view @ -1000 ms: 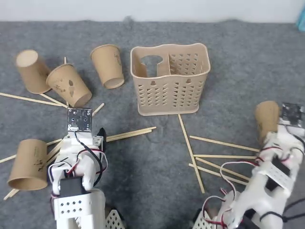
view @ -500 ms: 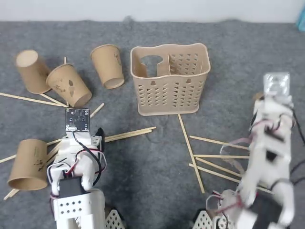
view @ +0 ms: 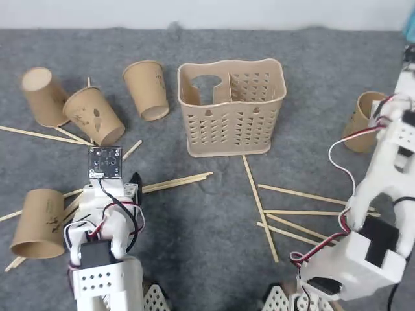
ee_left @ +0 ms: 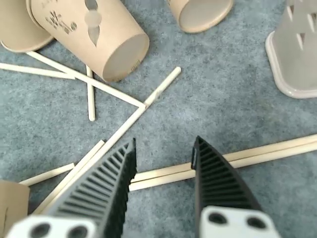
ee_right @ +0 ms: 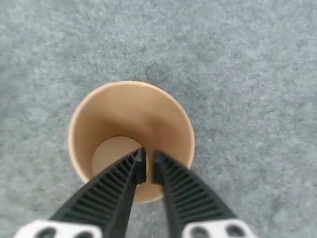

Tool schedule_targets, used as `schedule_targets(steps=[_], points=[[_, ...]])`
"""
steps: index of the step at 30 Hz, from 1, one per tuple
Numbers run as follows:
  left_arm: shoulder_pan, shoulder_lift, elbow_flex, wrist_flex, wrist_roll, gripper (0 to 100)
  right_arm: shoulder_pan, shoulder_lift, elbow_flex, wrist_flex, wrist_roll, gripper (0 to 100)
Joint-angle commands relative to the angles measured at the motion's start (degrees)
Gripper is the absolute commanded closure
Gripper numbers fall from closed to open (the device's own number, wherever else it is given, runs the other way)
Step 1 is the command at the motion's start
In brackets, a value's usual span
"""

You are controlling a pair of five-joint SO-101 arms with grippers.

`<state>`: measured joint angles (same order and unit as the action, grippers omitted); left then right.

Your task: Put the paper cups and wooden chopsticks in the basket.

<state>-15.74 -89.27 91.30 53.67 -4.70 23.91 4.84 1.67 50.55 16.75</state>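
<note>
Since the basket (view: pixel 231 123) looked empty, all the cups and sticks were out on the grey table (view: pixel 207 259). From above, the basket sat at 12 o'clock. Three paper cups (view: pixel 97 115) lay at 10 o'clock and a fourth cup (view: pixel 39 223) at 8 o'clock.

The left fingers (ee_left: pixel 106 188) were partly open over a pair of chopsticks (ee_left: pixel 257 154), I think so they could drop down and pinch them. The right fingers (ee_right: pixel 121 191) were almost pressed together, with nothing seen between them. They pointed into the last cup (ee_right: pixel 148 114), at the basket's 3 o'clock. It stood mouth up, so its rim should be easy to grab.

The right wrist camera looked straight down to that cup's round bottom. The high camera saw its side instead, well apart from the basket, with loose sticks (view: pixel 305 214) at 5 o'clock.
</note>
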Motion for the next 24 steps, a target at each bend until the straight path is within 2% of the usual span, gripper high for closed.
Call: schedule_targets(steps=[1, 8, 24], points=[[-0.2, -0.7, 0.0, -1.6, -0.8, 83, -0.3, -4.3, -10.4, 9.5, -0.5, 82.5], [-0.2, -0.7, 0.0, -1.6, -0.8, 83, 1.1, -4.9, -14.2, 19.4, -0.4, 82.9], [-0.4, -0.7, 0.0, -1.6, -0.8, 83, 3.1, 15.6, -16.9, 16.5, -1.1, 83.1]])
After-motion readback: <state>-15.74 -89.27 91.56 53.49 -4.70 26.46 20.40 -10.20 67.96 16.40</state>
